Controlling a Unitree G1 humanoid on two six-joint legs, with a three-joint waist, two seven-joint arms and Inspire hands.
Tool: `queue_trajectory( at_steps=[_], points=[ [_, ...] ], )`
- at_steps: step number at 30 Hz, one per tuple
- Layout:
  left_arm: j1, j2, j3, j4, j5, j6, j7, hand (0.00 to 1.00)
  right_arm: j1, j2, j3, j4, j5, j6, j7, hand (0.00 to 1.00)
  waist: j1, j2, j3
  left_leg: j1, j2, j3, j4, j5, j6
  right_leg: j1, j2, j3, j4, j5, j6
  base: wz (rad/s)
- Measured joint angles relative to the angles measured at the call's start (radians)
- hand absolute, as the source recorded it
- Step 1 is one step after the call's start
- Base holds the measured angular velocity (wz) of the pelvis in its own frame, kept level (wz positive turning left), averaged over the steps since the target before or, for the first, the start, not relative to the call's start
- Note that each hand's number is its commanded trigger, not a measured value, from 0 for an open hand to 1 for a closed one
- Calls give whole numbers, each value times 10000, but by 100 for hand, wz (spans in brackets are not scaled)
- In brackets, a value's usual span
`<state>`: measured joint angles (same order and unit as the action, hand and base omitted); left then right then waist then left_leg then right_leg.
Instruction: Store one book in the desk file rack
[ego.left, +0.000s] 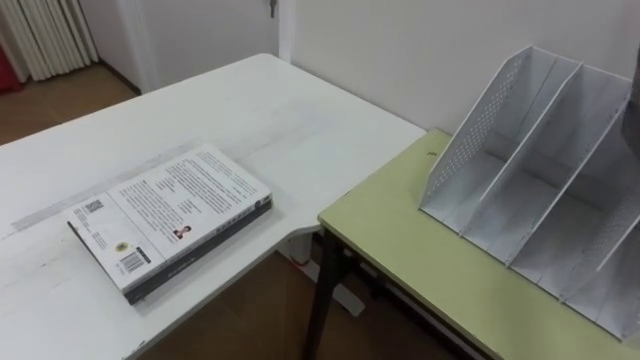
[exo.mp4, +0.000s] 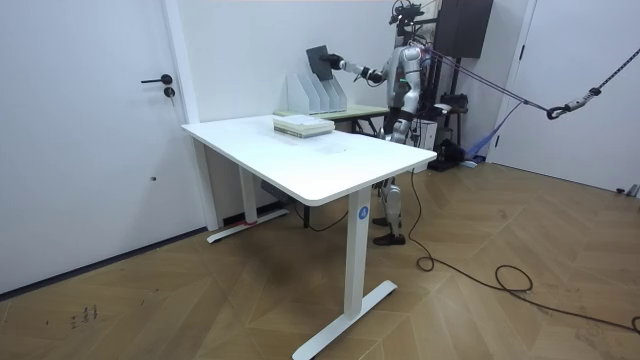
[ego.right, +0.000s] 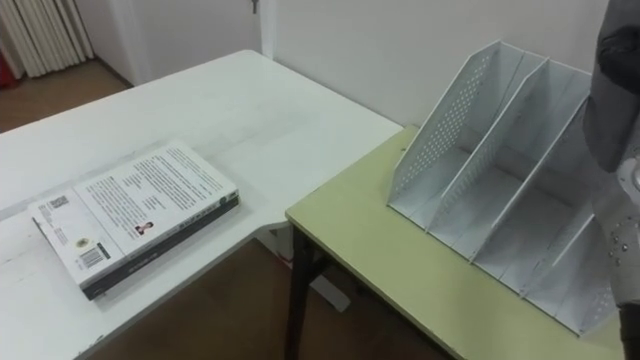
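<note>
snag risk at insertion
our right hand (exo.mp4: 338, 66) clamps the dark book (exo.mp4: 320, 62) above the file rack (ego.left: 530, 170); a skewed drop could snag a divider

The file rack (ego.left: 475, 135) looks like perforated matt metal, the book (ego.left: 170, 215) has a glossy paper cover, the white table (ego.left: 250, 110) is smooth.

The robot (exo.mp4: 404, 72) has a slim silver-grey trunk, thin grey arms and legs with black joints, a dark head, straps running up from its shoulders, and a dark cable trailing over the floor towards the room view's right.
</note>
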<state>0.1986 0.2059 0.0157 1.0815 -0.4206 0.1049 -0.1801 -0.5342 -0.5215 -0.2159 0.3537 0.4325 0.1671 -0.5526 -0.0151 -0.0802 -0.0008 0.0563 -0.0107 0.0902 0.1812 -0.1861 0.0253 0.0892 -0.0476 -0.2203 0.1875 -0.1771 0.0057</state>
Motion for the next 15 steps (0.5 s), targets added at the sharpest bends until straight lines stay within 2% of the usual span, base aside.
queue_trajectory(
  at_steps=[5,6,7,8,15],
  points=[
    [14,-2,33,-13,12,102,-90,0,-47,-1,-25,1006,23,5,123,100,-24,48,2,-38,-2,-40,1,1,4,-34,-2,-8,7,0,0,0],
    [15,-1,33,-15,10,155,-99,0,-48,-2,-25,1290,-14,7,143,80,-28,58,-4,-42,0,-45,6,1,4,-40,1,-10,10,0,0,0],
    [14,-1,34,-22,12,186,-99,0,-50,-2,-26,1445,-15,11,179,46,-28,61,-6,-43,0,-45,12,1,4,-41,1,-10,10,0,0,0],
    [15,-2,33,-24,11,209,-100,0,-49,-3,-19,1692,-27,57,248,0,-29,71,-11,-48,0,-21,18,1,5,-51,1,-6,16,0,0,0],
    [1,23,26,-34,13,379,-88,0,-812,-7,7,2743,116,154,545,0,-47,30,-60,-50,-7,-40,56,4,10,-55,-15,-42,31,6,-3,0]
  ],
)
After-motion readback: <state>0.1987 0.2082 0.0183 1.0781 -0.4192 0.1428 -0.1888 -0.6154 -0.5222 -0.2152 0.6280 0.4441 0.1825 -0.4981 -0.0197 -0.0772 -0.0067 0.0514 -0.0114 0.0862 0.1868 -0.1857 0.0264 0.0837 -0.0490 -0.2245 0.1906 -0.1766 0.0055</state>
